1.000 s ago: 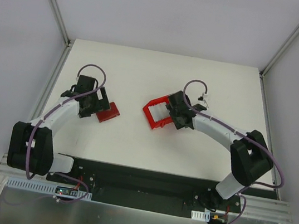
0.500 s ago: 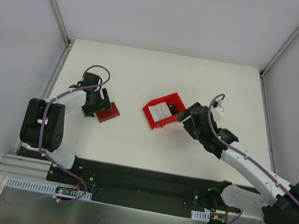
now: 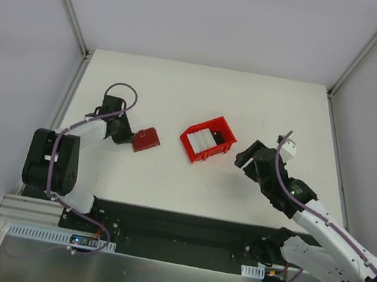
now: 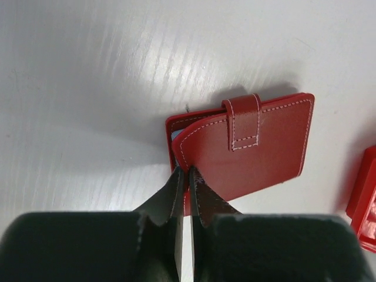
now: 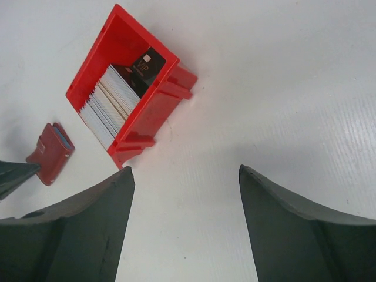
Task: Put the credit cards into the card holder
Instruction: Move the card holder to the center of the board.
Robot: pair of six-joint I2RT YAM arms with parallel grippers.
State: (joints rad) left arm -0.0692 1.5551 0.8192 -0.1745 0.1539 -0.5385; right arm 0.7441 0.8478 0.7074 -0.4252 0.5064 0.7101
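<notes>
The card holder is a small red wallet with its strap closed, lying left of centre on the white table. My left gripper is shut on the near corner of its top flap, and a sliver of blue-grey lining shows under the lifted edge. The credit cards stand in a whitish stack inside the red bin, with a dark card behind them. My right gripper hovers open over bare table to the right of the bin, holding nothing.
The table's side rails and white walls enclose the area. The black base plate runs along the near edge. The card holder also shows at the far left of the right wrist view.
My left gripper closed from wide open onto the card holder's flap, and the holder shifted slightly right. My right arm drew back from the bin toward the right, still open.
</notes>
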